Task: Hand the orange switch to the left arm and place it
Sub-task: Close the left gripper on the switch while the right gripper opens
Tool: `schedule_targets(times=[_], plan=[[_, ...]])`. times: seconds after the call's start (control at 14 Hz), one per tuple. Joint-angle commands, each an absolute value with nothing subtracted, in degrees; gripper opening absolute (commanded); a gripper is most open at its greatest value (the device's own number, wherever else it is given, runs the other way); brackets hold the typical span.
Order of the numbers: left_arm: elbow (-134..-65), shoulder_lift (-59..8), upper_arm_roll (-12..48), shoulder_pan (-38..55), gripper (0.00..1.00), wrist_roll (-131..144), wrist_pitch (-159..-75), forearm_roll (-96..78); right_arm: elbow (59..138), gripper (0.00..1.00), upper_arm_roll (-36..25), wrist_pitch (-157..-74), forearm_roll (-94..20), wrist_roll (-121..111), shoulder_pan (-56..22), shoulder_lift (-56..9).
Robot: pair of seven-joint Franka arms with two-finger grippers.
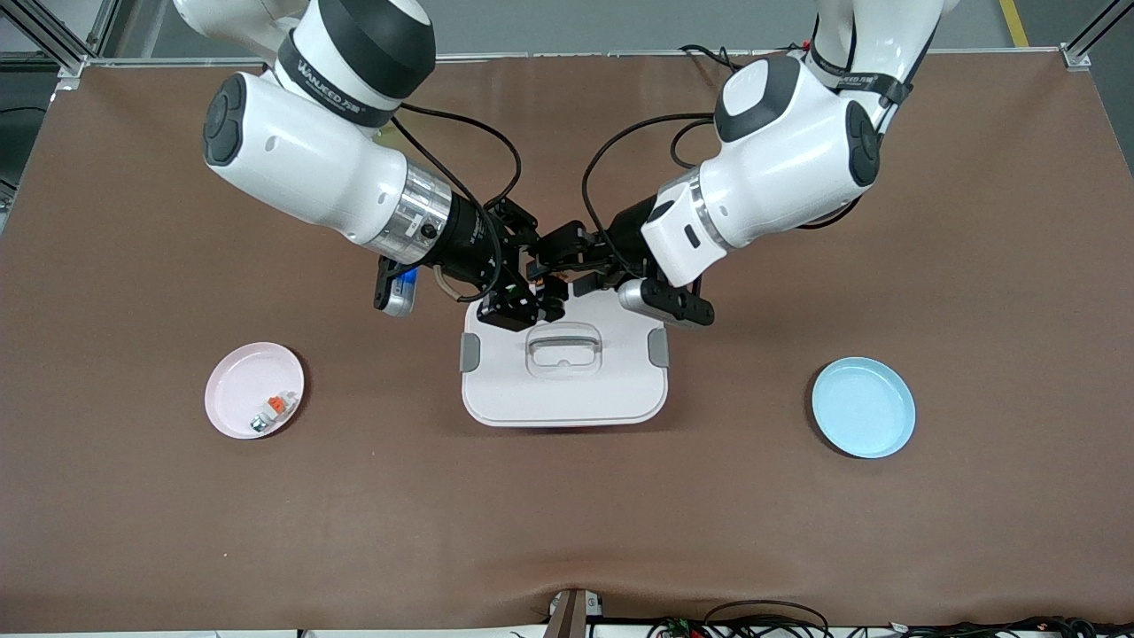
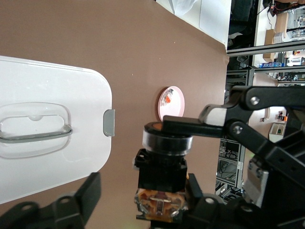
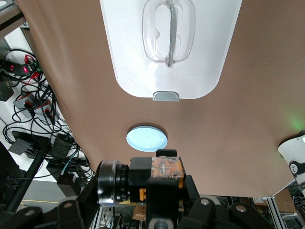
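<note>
Two arms in play, and both grippers meet in the air over the far edge of the box (image 1: 567,390), the one box on the table. One switch (image 1: 545,285) hangs right between them, up off the lid.

The right gripper (image 3: 143,191) has it: fingers clamped end to end on the switch, one finger (image 2: 190,126) laid across the orange button face, as the left wrist view shows. The right wrist view shows the silver ring and black body lying crosswise between its fingers.

The left gripper (image 2: 143,195) sits around the black body with its jaws wide. One finger (image 2: 90,191) stands well clear of the switch; the other is right against it, so there is no grip from this side.

Two plates are down on the table. The pink plate (image 1: 239,390) is toward the right arm's end and carries one white-grey part (image 1: 279,406) with an orange tab. The blue plate (image 1: 864,408) is toward the left arm's end, and the box lies between the two.
</note>
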State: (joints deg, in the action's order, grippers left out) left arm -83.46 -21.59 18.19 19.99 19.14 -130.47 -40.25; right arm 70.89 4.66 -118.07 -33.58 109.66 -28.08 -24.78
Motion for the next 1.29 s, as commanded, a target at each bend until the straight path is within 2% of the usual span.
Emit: schedule_targets(times=[0.0,0.21,0.36,0.93,1.0,1.07,1.21], plan=[[-82.9,-21.8,18.0,21.1,0.53,19.3,-131.0,-40.5,68.3,0.0,4.0,-117.9,-34.4,110.7,-28.7,-26.1],[-82.9,-21.7,18.0,21.7,0.16,19.5,-131.0,-40.5,68.3,0.0,4.0,-117.9,-34.4,110.7,-28.7,-26.3],[-82.8,-21.7,18.0,21.7,0.01,19.4,-131.0,-40.5,68.3,0.0,4.0,-117.9,-34.4,110.7,-28.7,-26.3],[-82.0,-21.3,17.4,21.4,0.0,19.4,-130.4,-40.1,68.3,0.0,4.0,-117.9,-34.4,110.5,-28.7,-26.3],[-82.0,-21.2,17.4,21.2,0.0,19.5,-130.3,-40.0,68.3,0.2,3.9,-117.9,-33.8,109.9,-28.7,-26.3],[-82.0,-21.1,17.4,21.1,0.0,19.5,-130.3,-39.9,68.4,0.99,3.9,-117.7,-33.6,109.4,-28.7,-26.2],[-82.0,-21.0,17.3,21.1,0.0,19.6,-130.3,-39.8,68.4,1.0,3.9,-117.8,-32.6,109.2,-29.0,-26.2]])
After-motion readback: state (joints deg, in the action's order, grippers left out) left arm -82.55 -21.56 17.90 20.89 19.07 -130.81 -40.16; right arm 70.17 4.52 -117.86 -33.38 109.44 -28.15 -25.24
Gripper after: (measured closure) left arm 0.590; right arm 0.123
